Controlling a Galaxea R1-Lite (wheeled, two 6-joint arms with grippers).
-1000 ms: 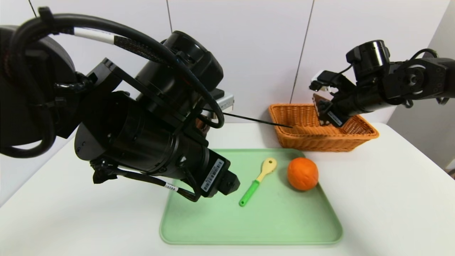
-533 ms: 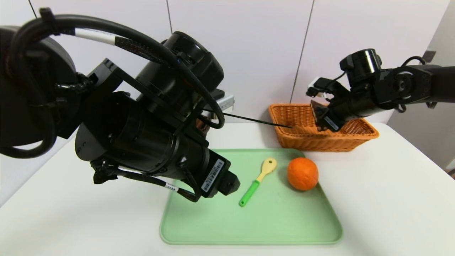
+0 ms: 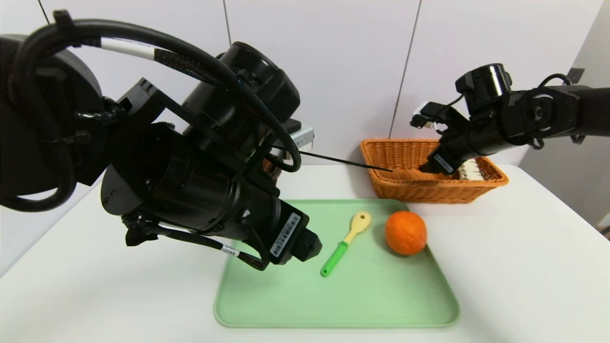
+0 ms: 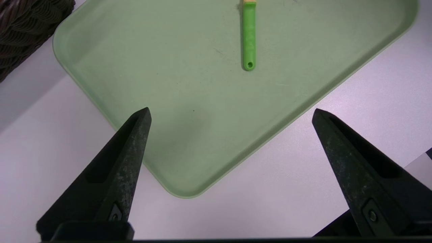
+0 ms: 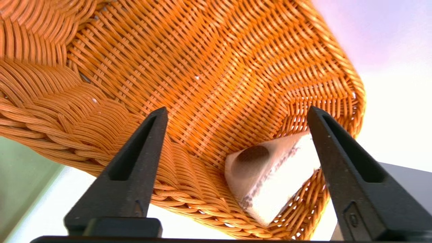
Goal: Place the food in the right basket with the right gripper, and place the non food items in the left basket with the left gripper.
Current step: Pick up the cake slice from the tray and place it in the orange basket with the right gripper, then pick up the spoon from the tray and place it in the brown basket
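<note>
The cake wedge [image 5: 270,175] lies loose in the near corner of the orange-tan right basket [image 5: 202,67], showing its pale underside. My right gripper [image 5: 238,108] hangs open just above it, touching nothing. In the head view that gripper [image 3: 431,166] dips into the right basket [image 3: 410,186] beside the cake wedge [image 3: 469,170]. The round orange [image 3: 405,233] and the yellow spoon with green handle [image 3: 345,243] lie on the green tray [image 3: 362,305]. My left gripper [image 4: 231,110] is open and empty over the tray's near left corner, short of the spoon [image 4: 249,37].
A corner of the dark brown left basket [image 4: 23,30] shows beside the tray [image 4: 168,84]. My bulky left arm [image 3: 190,181] hides the left part of the white table [image 3: 524,267] in the head view. A white wall stands close behind the baskets.
My right gripper came down into the right basket, opened, and let the cake wedge go; the wedge now rests in the basket. The left arm, orange and spoon have not moved.
</note>
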